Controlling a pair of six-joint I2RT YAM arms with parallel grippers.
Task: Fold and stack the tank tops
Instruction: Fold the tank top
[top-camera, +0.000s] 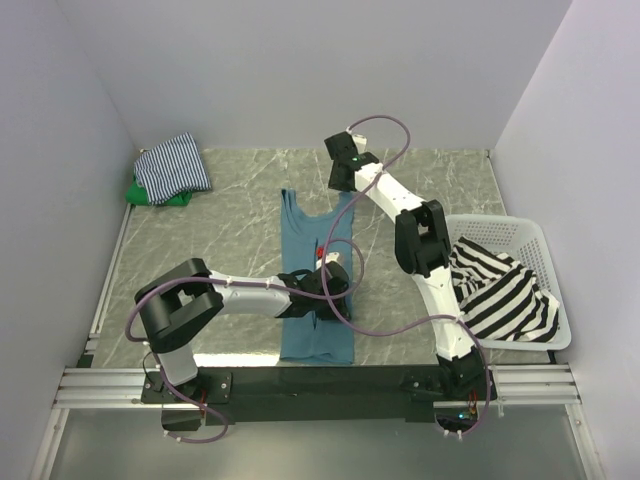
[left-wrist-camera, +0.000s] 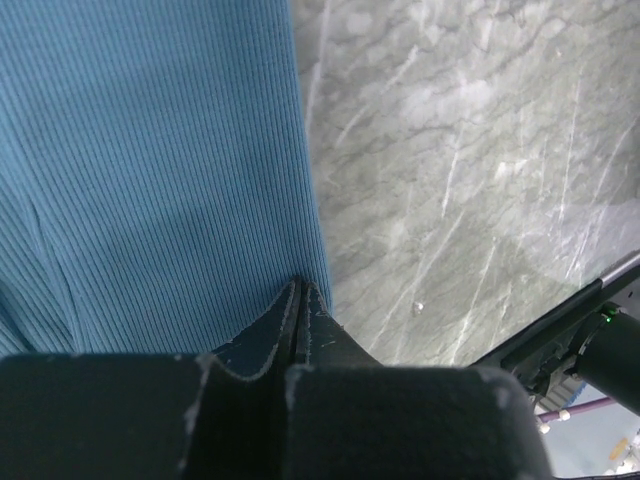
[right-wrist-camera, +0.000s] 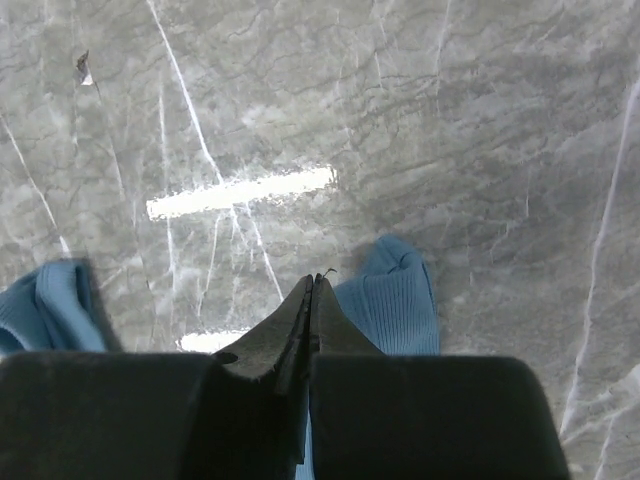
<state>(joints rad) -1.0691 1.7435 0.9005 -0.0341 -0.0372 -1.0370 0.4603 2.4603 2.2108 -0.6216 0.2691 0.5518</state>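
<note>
Lying flat on the table (top-camera: 230, 240), the teal tank top (top-camera: 305, 235) was met by the left gripper (left-wrist-camera: 300, 290), pressed shut at its side edge, and the right gripper (right-wrist-camera: 313, 282), pressed shut beside a strap (right-wrist-camera: 395, 300); whether cloth was pinched could not be told.

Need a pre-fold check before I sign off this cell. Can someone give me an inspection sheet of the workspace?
Surface: marble-look table, one small speck.
Job's things: teal top flat at centre; thin-striped top folded on green top, far left corner; bold-striped top in the basket.
Clutter: white basket at right.
Grippers: left gripper shut on the teal top's side edge; right gripper shut beside its strap.
Cables: purple cables on both arms, one looping over the teal top.
Surroundings: plain walls on three sides; metal rail at near edge.
</note>
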